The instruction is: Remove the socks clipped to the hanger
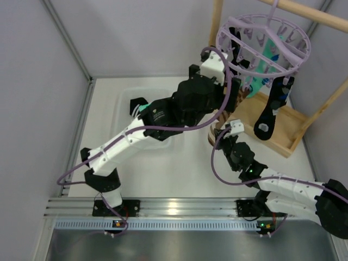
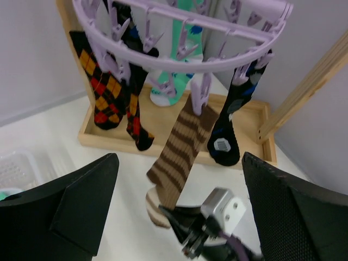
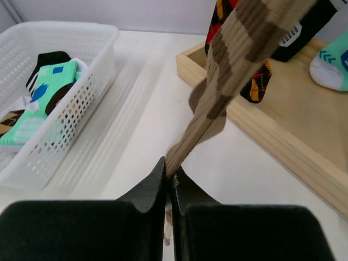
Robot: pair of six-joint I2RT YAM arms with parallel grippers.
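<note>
**Right tool clamped on the striped sock; left tool open**

1. Worktop [image 1: 179, 168]: white, filling the centre of the top view. Both arms reach across it, the left toward the upper right of the frame, the right toward the upper left.

2. Wooden frame [image 1: 283, 138]: stands at the right of the top view. Its tray base rests on the worktop, and its upper rail carries the hanger.

3. Basket [image 3: 81, 38]: white perforated plastic, at the upper left of the right wrist view. Loose socks [image 3: 38, 103], teal and dark, lie inside it.

4. Hanger [image 1: 296, 54]: round, lavender, at the upper right of the top view, above the tray base. Pegs dangle from its rings.

5. Socks, all clipped to the hanger in the left wrist view:
   - diamond-pattern sock [image 2: 103, 92], at the left;
   - teal sock [image 2: 182, 32], at the top centre, behind the rings;
   - dark sock [image 2: 231, 125], right of centre;
   - brown striped sock [image 2: 187, 128], at the centre, hanging from a peg and slanting down toward the lower centre.

6. Left tool [image 2: 178, 168]: fingers spread fully apart at the lower corners of its wrist view. It holds nothing.

7. Right tool [image 3: 168, 174]: jaws pressed together on the lower end of the brown striped sock. The sock runs up and right from the jaws.
</note>
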